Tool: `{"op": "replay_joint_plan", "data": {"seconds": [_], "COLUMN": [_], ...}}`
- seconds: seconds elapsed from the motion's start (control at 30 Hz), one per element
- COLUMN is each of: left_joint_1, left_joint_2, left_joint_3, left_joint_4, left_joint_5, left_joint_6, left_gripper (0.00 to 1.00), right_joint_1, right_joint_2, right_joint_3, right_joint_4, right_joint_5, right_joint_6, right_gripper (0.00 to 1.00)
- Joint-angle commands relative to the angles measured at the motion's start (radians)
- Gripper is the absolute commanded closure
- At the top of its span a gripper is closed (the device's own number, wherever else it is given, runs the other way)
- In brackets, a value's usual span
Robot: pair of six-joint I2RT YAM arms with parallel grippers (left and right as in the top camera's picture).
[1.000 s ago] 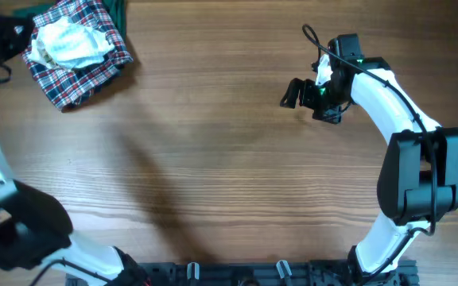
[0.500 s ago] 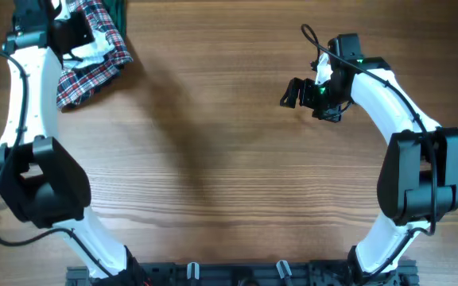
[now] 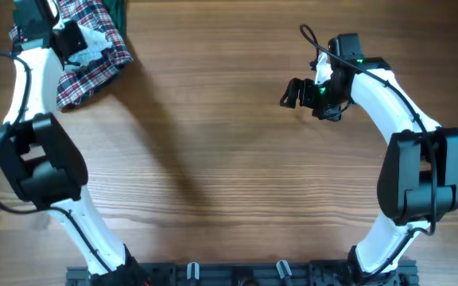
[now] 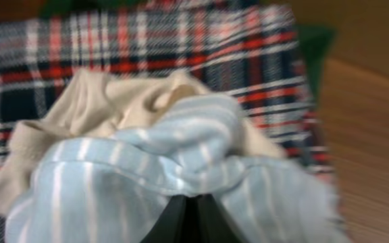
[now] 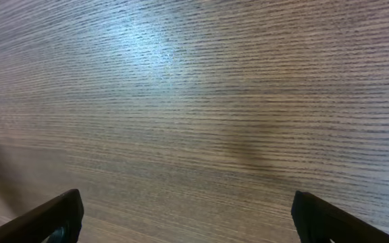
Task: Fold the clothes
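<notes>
A: As the overhead view takes in the whole brown wood-grain worktop [image 3: 213, 175], you can see all the fabric is bunched in the far left corner.

B: And two white-and-black arms frame it. The left arm [image 3: 30, 83] is stretched right up into that corner. The right arm [image 3: 384, 99] is bent over the right side, well apart from the pile.

A: The pile, then. The biggest piece is the red, navy and white plaid cloth [image 3: 94, 67], lying crumpled underneath.

B: On top of it are the clothes, the small pale blue-and-white striped soft pants [image 4: 181, 158], scrunched in a heap and not folded. The left wrist view has them front and centre.

A: Just behind them and touching is a small beige-tan cloth [image 4: 100, 108], rumpled too.

B: Now the left hand [image 4: 189, 206]. Its dark fingers are pressed together, clenched, with the tips right at the near edge of the striped fabric. I can't tell whether any cloth is pinched between them, because the picture is blurred.

A: The right hand [image 3: 293, 93] is the opposite, released. Its fingers [image 5: 53, 219] sit wide apart at the two edges of its wrist view, with wood grain showing between them, over the worktop.

B: Smallest of all is a sliver of dark green material [image 4: 314, 40], peeking out past the plaid's far edge.
</notes>
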Motion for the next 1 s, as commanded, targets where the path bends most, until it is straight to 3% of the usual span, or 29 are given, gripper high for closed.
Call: {"op": "replay_joint_plan", "data": {"seconds": [0.0, 0.23, 0.47, 0.7, 0.97], "left_joint_1": [0.050, 0.114, 0.070, 0.021, 0.019], "left_joint_2": [0.099, 0.122, 0.018, 0.028, -0.098], "left_joint_3": [0.000, 0.000, 0.000, -0.001, 0.000], "left_joint_4": [0.041, 0.078, 0.086, 0.081, 0.097], "left_joint_5": [-0.021, -0.025, -0.024, -0.001, -0.001], "left_joint_6": [-0.010, -0.009, -0.010, -0.040, -0.040], "left_gripper": [0.92, 0.90, 0.83, 0.80, 0.66], "right_joint_1": [0.006, 0.006, 0.006, 0.006, 0.006], "right_joint_2": [0.006, 0.006, 0.006, 0.006, 0.006], "right_joint_3": [-0.009, -0.009, -0.009, -0.009, -0.009], "right_joint_4": [-0.002, -0.005, -0.016, -0.016, -0.023], "right_joint_5": [-0.018, -0.018, -0.019, -0.019, -0.019], "right_joint_6": [-0.024, -0.023, -0.023, -0.024, -0.024], "right_gripper": [0.00, 0.00, 0.00, 0.00, 0.00]}}
